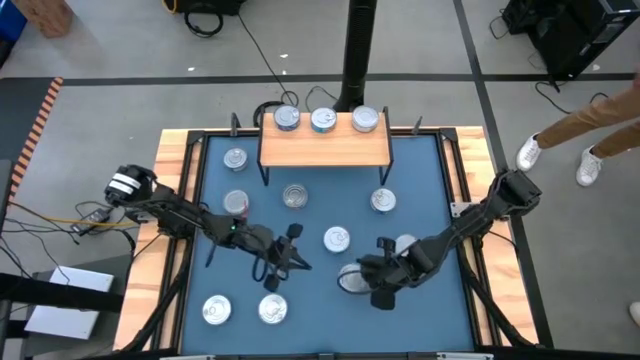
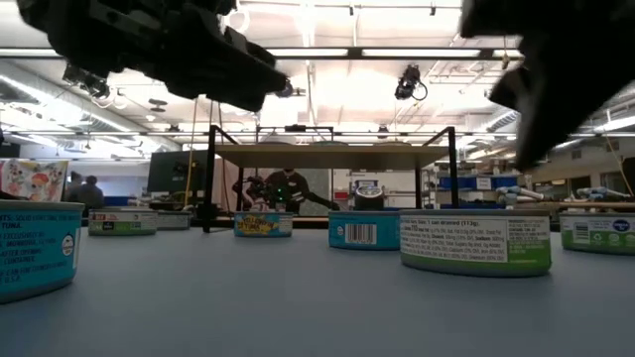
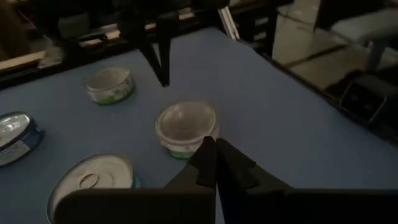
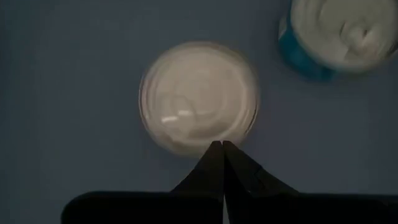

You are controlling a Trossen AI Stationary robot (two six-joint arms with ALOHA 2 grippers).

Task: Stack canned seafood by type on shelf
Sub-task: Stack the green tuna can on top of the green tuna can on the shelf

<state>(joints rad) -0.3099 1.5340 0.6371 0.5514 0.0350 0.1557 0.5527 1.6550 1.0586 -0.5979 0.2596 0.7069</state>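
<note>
Hovering over the middle of the blue mat [image 1: 420,170] that covers the desk, the left gripper [image 1: 293,247] has its jaws pressed together on nothing, the two dark tips meeting in a point in the left wrist view, just short of a green-labelled tin [image 3: 185,128] that stands on the mat beyond them. The right gripper [image 1: 368,272] hangs toward the mat's right half, its jaws likewise pressed together and empty, pointed straight down at the shiny top of another tin [image 4: 199,96], with a blue-sided tin [image 4: 339,34] close beside that one. The shelf [image 1: 325,147], a light-wood board on thin black legs, stands at the middle of the mat's far edge and carries three tins [image 1: 323,120] in a row along its back, side by side, none stacked on another. The rest of the canned seafood lies loose on the mat: two tins [image 1: 236,158] near the far left corner in front of the shelf's left leg, one [image 1: 294,195] just in front of the shelf's middle, one [image 1: 383,201] in front of its right end, one [image 1: 336,238] between the two grippers, and two [image 1: 272,309] side by side toward the near left corner. A person's legs and white shoes [image 1: 528,152] show on the floor past the desk's far right corner.
</note>
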